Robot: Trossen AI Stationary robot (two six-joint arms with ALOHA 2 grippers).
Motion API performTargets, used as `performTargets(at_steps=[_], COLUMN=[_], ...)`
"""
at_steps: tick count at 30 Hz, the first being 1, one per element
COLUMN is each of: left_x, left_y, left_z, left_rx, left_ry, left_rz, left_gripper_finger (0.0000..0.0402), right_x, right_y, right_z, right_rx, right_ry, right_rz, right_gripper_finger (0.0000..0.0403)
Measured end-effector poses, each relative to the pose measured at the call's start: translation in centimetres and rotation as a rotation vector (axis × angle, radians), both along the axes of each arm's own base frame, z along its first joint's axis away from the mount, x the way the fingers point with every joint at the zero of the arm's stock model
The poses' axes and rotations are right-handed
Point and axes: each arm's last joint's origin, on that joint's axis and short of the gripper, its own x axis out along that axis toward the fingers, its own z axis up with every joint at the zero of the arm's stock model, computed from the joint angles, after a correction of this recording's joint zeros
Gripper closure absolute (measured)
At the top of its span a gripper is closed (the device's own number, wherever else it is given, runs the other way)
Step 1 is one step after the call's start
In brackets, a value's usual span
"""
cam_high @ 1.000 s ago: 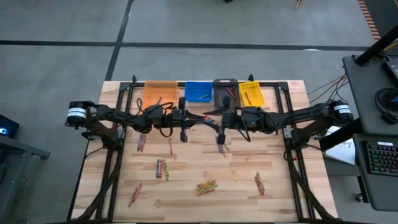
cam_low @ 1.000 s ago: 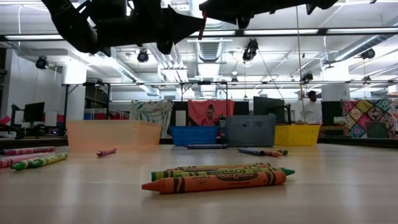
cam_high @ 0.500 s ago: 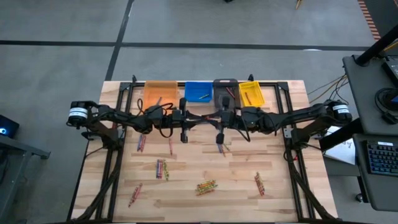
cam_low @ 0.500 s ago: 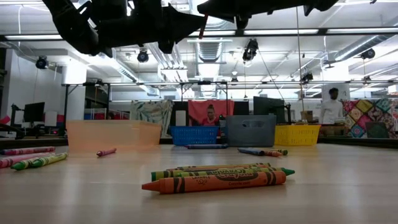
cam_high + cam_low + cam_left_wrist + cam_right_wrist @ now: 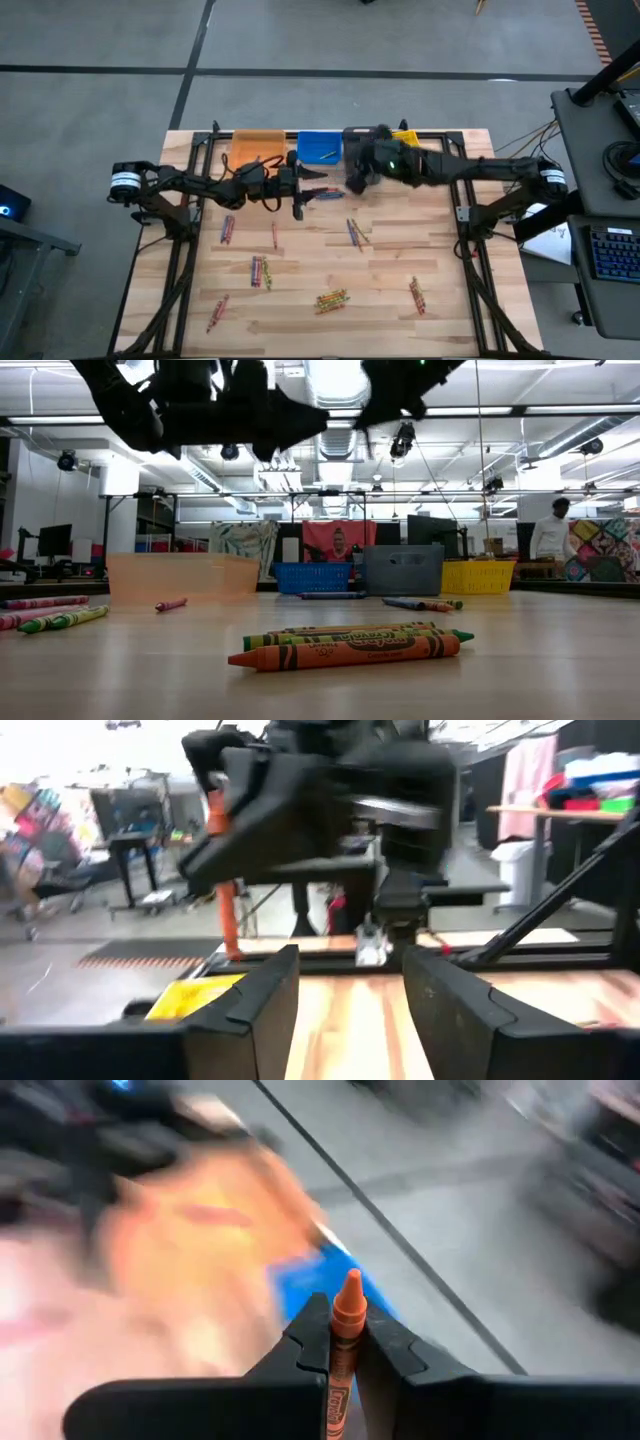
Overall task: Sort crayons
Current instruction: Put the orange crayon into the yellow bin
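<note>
- A wooden desk (image 5: pixel 440 255) stands on a grey floor, with 4 bins along its far edge: orange bin (image 5: pixel 258 146), blue bin (image 5: pixel 319 146), grey, then yellow bin (image 5: pixel 405 140).
- An orange crayon (image 5: pixel 344 1342) sits clenched upright in the right gripper (image 5: pixel 343 1342), tip forward, likely so it drops cleanly.
- That gripper (image 5: pixel 360 172) hovers just right of the blue bin, probably heading for a bin.
- Loose crayons (image 5: pixel 332 298) lie well in front of the blue bin, awaiting sorting.
- The left gripper (image 5: pixel 348 995) hangs in front of the blue bin, fingers released, empty.
</note>
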Motion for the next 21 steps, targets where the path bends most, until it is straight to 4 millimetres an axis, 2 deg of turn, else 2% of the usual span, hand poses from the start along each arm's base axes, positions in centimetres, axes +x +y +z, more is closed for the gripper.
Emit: performTargets(at_steps=[6,9,12,16,21], left_x=[-0.9,-1.5,-2.1,-2.4,-2.4], left_y=[3.0,4.4,5.4,5.8,5.9], left_z=[-0.1,0.4,0.7,0.9,1.0], left_rx=[-0.005,0.000,0.003,0.012,0.057], left_ry=[0.013,-0.001,-0.012,-0.009,-0.003], left_rz=[0.102,0.152,0.188,0.207,0.213], left_gripper_finger=[0.0235,0.0235,0.0235,0.0235,0.0235], right_x=[-2.2,-3.6,-5.3,-7.2,-8.4], right_y=[-7.8,-11.9,-15.4,-17.9,-19.2], right_z=[0.1,-1.3,-3.7,-6.9,-8.8], right_rx=[0.131,0.286,0.503,0.689,0.738], right_ry=[0.135,0.188,0.239,0.399,0.551], right_rz=[-0.278,-0.369,-0.416,-0.524,-0.626], right_gripper_finger=[0.0390,0.0390,0.0390,0.0390,0.0390])
